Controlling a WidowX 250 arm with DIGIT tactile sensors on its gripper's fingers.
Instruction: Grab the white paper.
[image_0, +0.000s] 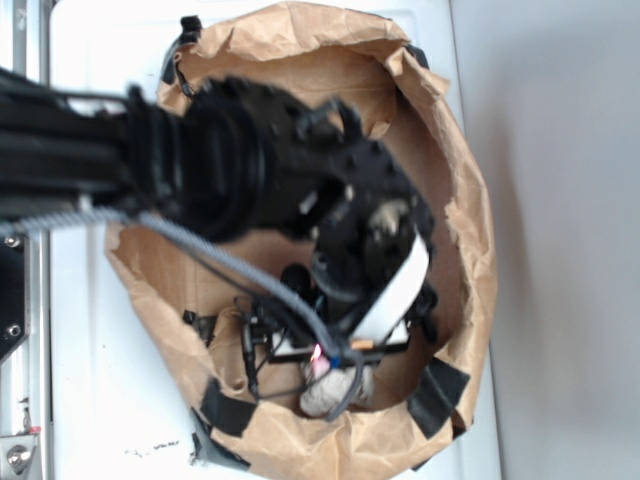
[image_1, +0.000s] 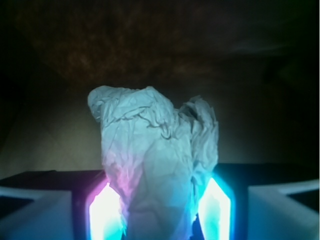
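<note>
The white paper (image_1: 157, 160) is sitting between the two glowing pads (image_1: 106, 210) of the gripper (image_1: 160, 212), with its lower flanks pressing against them on both sides, so the tool is looking narrowed onto the wad and holding it rather than standing wide. That pinch is falling low on the lump, which is probably why most of the paper is rising free above the pads; squeezing the base of a soft crumple is giving the pads more bulk to bite than its thin upper lobes would. The paper itself is showing off-white, heavily wrinkled and lumpy, with two rounded lobes at the top and grey creases running down its face, and it is picking up pink light on its left and cyan on its right from the pads. In the exterior view the white paper (image_0: 322, 395) is lying near the lower edge of the brown paper bag (image_0: 470, 230), partly hidden behind black cabling, and whether it is resting on the bag floor or already lifted clear cannot be told. The bag is lying open with its walls taped down by black strips (image_0: 437, 392), presumably to keep it from shifting, and the black arm (image_0: 215, 165) is reaching across its mouth from the left.
</note>
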